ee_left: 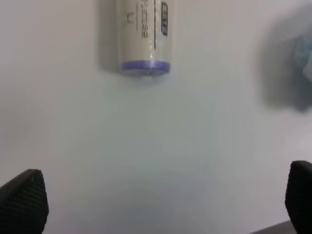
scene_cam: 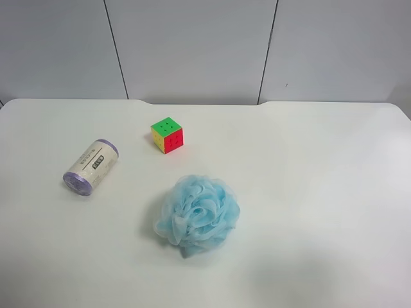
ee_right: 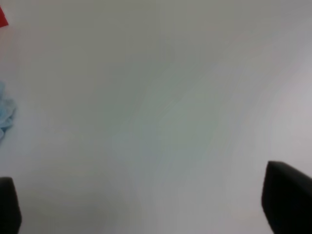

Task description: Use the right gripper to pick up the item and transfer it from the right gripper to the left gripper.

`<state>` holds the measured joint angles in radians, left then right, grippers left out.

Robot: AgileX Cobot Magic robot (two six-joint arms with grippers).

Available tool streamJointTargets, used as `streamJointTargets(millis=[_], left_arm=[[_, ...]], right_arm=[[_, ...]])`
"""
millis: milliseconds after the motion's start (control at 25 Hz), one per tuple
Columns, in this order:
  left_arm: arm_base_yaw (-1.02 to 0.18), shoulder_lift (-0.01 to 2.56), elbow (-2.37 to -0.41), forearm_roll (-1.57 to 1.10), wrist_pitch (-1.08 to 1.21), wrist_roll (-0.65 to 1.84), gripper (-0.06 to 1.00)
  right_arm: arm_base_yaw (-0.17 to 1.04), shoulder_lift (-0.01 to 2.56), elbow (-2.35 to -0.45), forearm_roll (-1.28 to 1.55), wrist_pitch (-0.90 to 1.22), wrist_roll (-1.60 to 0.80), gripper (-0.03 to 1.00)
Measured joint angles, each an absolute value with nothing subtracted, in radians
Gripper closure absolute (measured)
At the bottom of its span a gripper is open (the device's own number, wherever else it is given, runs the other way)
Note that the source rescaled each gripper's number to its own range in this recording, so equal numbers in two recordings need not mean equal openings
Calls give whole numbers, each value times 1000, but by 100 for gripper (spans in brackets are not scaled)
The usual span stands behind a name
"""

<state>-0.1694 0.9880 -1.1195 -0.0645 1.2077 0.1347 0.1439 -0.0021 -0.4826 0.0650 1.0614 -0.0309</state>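
Observation:
The item, a small roll (scene_cam: 91, 166) with lilac ends and a white printed label, lies on its side on the white table (scene_cam: 321, 160) at the exterior high view's left. It also shows in the left wrist view (ee_left: 144, 35), some way ahead of the left gripper (ee_left: 161, 204). The left gripper is open and empty, its fingertips (ee_left: 24, 200) spread wide. The right gripper (ee_right: 146, 207) is open and empty over bare table, with only its fingertips (ee_right: 287, 200) showing. Neither arm shows in the exterior high view.
A multicoloured puzzle cube (scene_cam: 167, 135) stands behind the centre. A fluffy light-blue bath pouf (scene_cam: 198, 214) lies in the middle; its edge shows in the right wrist view (ee_right: 6, 112) and blurred in the left wrist view (ee_left: 300, 63). A grey panelled wall (scene_cam: 192, 45) runs behind the table.

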Motion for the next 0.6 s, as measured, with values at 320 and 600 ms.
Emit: streamJointTargets(millis=[320,600], left_arm=[[-169,755,-1119,-65,1212,135,-4],[-169,571,-1117,-65,1215,116,-4]], right_arm=[[144,-2,-483,65,1061,-31,-3],[144,-2,-483,65,1061,-31,-3]])
